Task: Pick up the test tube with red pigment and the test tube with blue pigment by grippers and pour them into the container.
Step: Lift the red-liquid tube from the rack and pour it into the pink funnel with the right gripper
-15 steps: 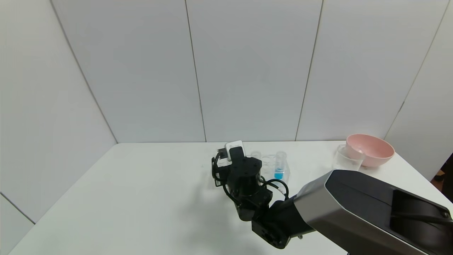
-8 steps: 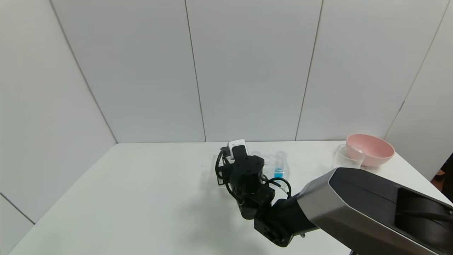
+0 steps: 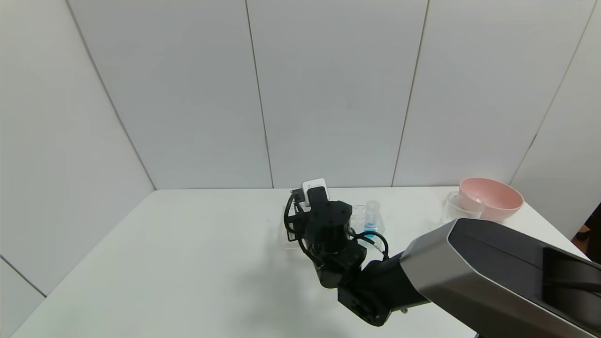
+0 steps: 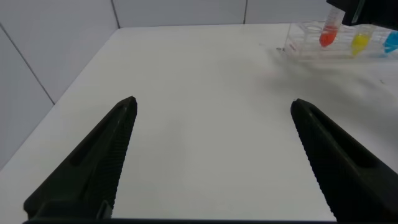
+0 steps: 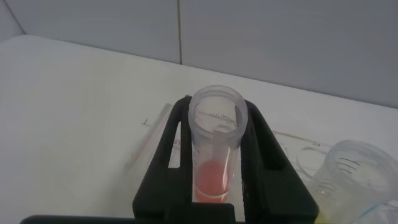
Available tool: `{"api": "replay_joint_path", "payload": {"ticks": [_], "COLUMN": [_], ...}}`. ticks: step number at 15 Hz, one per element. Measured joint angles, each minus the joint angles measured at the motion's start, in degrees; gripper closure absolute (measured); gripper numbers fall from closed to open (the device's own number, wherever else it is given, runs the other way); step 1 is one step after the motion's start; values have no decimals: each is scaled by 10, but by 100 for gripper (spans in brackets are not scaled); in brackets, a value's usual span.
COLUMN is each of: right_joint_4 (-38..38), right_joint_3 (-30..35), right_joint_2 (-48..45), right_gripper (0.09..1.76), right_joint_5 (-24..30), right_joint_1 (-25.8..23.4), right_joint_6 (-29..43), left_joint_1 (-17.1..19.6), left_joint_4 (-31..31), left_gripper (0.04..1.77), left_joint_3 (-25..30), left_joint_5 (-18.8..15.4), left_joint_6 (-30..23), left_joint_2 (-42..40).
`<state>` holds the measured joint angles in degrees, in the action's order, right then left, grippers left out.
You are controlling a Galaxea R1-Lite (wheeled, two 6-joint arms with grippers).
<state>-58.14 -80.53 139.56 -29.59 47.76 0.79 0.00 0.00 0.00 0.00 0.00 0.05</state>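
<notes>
R gripper (image 5: 214, 165): fingers clamped on the test tube with red pigment (image 5: 214, 146), one black finger (image 5: 165, 155) on each side of the tube wall, just below the rimmed mouth. Tube stands upright betw. the fingers; mouth is open and clear of the fingertips, orange-red liquid sits in the round bottom, low betw. the fingers. In the L wrist view the same tube (image 4: 328, 34) hangs under the R gripper body, its red end at the near edge of the clear tube rack (image 4: 305, 46); whether it touches the rack cannot be told.

Just beside the R fingers, to the right of the held tube, a second clear tube mouth (image 5: 354, 171) stands in the rack. Yellow-liquid tube (image 4: 360, 41) is next along the rack from the red one. The test tube with blue pigment (image 3: 371, 218) stands upright in the rack, beyond the yellow tube, apart from the R fingers; blue liquid in its bottom.

In the head view the R arm wrist (image 3: 328, 230) covers most of the rack; the fingers are hidden there.

L gripper (image 4: 214, 155): fingers spread wide apart, nothing betw. them, only bare white table (image 4: 199, 93) under and ahead. Rack and R gripper are well apart from the L fingertips, out ahead.

The container (image 3: 458, 209): clear beaker, on the table well apart from both sets of fingers, touching or just beside the pink bowl (image 3: 490, 197).
</notes>
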Motion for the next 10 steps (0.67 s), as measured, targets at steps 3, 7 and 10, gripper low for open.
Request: {"api": "replay_joint_path", "payload": {"ticks": [3, 7, 10], "right_joint_4": [28, 60, 61], "right_joint_3": [1, -3, -5], "right_joint_2": [-35, -77, -88], "right_gripper": [135, 135, 135], "right_joint_5": [1, 2, 2], "right_joint_1": [4, 7, 6], "right_joint_6": [-4, -4, -10], "left_joint_1": [0, 0, 0], "left_joint_4": [0, 0, 0], "left_gripper": [5, 5, 5], "left_joint_3": [0, 0, 0], "left_joint_5": [0, 0, 0], "left_joint_6": [0, 0, 0], "left_joint_2": [0, 0, 0]}}
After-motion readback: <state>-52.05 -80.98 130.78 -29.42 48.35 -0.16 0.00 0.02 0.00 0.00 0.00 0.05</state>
